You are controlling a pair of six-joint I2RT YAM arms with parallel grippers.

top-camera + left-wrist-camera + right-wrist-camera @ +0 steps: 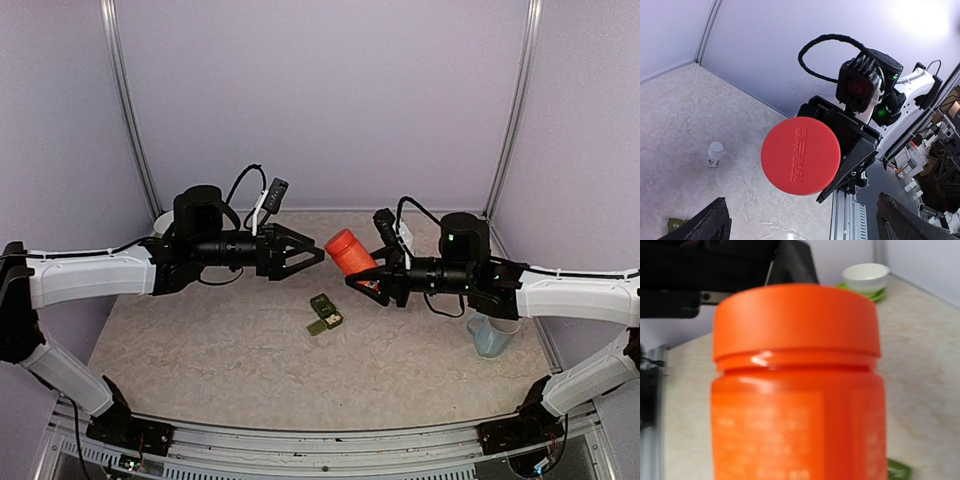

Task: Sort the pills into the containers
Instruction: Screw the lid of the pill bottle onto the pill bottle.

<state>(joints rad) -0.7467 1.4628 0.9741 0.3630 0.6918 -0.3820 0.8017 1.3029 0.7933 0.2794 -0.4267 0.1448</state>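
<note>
An orange pill bottle [349,251] with its orange cap on is held tilted above the table, my right gripper [376,281] shut on its body. It fills the right wrist view as the bottle [797,390], hiding the fingers there. My left gripper [314,256] is open just left of the cap, apart from it. In the left wrist view the cap [800,155] faces the camera, with the dark fingertips [710,222] spread wide at the bottom corners. The dark green containers [324,314] lie on the table below the bottle. Whitish pills show in one green container.
A pale blue mug [492,335] stands at the right under the right arm. A white bowl [866,276] on a green mat sits at the back left. A small white vial [715,153] stands on the table. Purple walls close in the back and sides.
</note>
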